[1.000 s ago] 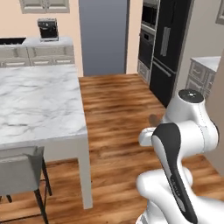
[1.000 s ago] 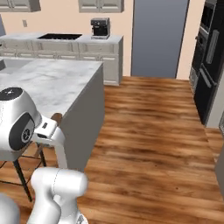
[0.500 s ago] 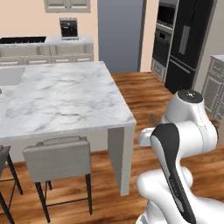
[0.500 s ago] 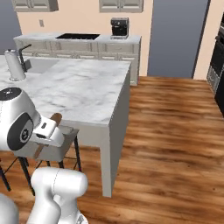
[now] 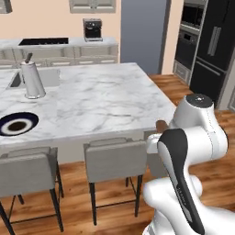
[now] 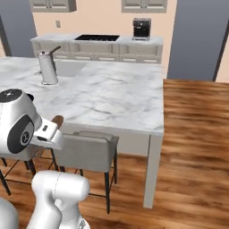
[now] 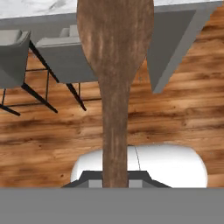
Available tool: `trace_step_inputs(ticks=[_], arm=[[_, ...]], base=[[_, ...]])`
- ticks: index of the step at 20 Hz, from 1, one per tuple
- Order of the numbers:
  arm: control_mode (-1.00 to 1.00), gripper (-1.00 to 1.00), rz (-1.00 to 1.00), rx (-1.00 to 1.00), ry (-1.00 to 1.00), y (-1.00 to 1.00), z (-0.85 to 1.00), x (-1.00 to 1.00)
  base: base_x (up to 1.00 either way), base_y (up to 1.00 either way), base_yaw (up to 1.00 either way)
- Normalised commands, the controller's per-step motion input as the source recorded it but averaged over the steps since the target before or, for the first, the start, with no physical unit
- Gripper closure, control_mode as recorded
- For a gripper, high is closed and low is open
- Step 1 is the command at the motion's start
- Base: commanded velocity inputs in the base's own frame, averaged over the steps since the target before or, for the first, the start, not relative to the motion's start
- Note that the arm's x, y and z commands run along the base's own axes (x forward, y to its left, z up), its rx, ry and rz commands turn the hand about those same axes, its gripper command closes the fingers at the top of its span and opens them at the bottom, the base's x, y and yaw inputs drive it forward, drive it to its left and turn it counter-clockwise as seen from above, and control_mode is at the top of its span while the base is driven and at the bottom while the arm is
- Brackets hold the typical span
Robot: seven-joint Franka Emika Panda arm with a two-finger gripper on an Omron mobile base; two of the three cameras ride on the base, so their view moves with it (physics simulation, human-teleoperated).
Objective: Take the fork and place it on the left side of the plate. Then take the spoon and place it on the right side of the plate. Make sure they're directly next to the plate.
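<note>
My gripper [image 6: 50, 129] is shut on the brown wooden spoon [image 7: 114, 65], held off the floor in front of the island. The spoon's oval bowl points away from the hand toward the stools and the counter's edge in the hand view. Its brown tip pokes out past my arm [image 5: 161, 125] and beside the hand [image 6: 57, 119]. The plate [image 5: 31, 120], navy rimmed with a dark centre, lies on the marble island [image 5: 105, 98] near its front edge at far left, well away from the gripper. The fork is out of view.
Grey stools [image 5: 114, 158] [image 6: 87, 150] stand tucked along the island's near side. A metal pitcher [image 5: 33, 79] [image 6: 48, 67] stands by the sink on the island. A coffee machine [image 5: 92, 29] sits on the back counter. Dark ovens and a fridge [image 5: 209, 50] line the right wall.
The base has driven and turned, so the whole scene shifted: the island, stools and plate have come into view in front. The spoon stays in the shut gripper.
</note>
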Motion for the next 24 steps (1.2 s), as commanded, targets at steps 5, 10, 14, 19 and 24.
trace_step_inputs(ticks=[5, 10, 14, 19, 24], arm=[[1.00, 1.00, 0.00, 0.00, 0.00, 0.00, 0.00, 0.00], [1.00, 1.00, 0.00, 0.00, 0.00, 0.00, 0.00, 0.00], [1.00, 1.00, 0.00, 0.00, 0.00, 0.00, 0.00, 0.00], [1.00, 1.00, 0.00, 0.00, 0.00, 0.00, 0.00, 0.00], [-1.00, 1.00, 0.01, 0.00, 0.07, 0.08, -0.02, 0.38]], base=[[0.35, 1.00, 0.00], [0.60, 0.88, 0.00], [0.75, 0.54, 0.00], [0.78, 0.34, 0.02], [0.50, 0.14, 0.01]])
